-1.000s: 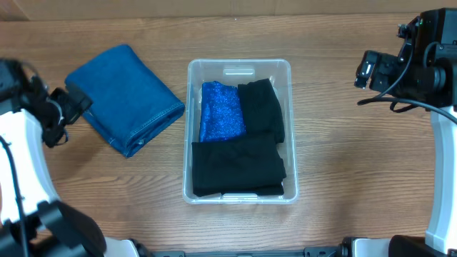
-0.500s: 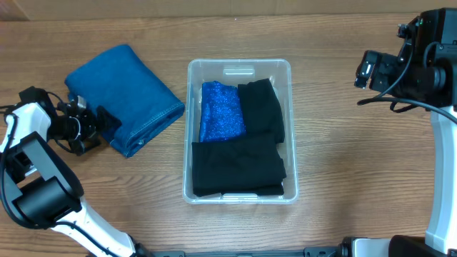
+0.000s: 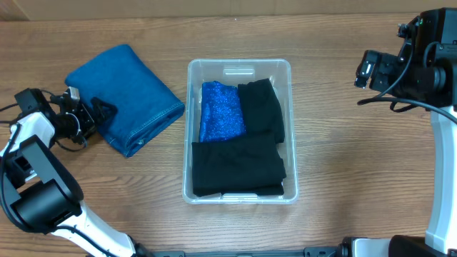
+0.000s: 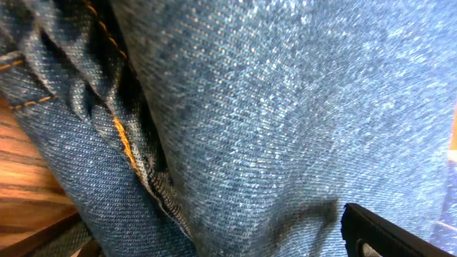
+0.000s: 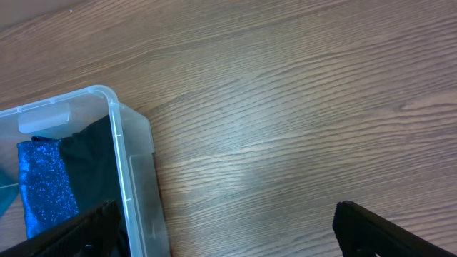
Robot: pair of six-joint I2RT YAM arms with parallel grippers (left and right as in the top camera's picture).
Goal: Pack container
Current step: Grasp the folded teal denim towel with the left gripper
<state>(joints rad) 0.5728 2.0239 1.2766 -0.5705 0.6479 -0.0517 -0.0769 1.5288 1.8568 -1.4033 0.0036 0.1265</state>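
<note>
Your left claw (image 3: 104, 114) is spread wide, its fingers (image 4: 385, 232) pushed onto the edge of the folded jeans (image 3: 132, 93) with denim filling the gap between them. Beyond the jeans, on the far side from that claw, sits the clear container (image 3: 190, 128), holding a sparkly blue cloth (image 3: 221, 111) and black garments (image 3: 239, 168). Your right claw (image 5: 225, 232) hangs open over the wooden table (image 5: 285, 107), apart from the container's other side.

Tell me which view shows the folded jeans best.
Overhead: the jeans appear whole, folded, left of the container. The left wrist view is so close it shows mostly denim and a seam. The right wrist view shows only a small bit of them.
</note>
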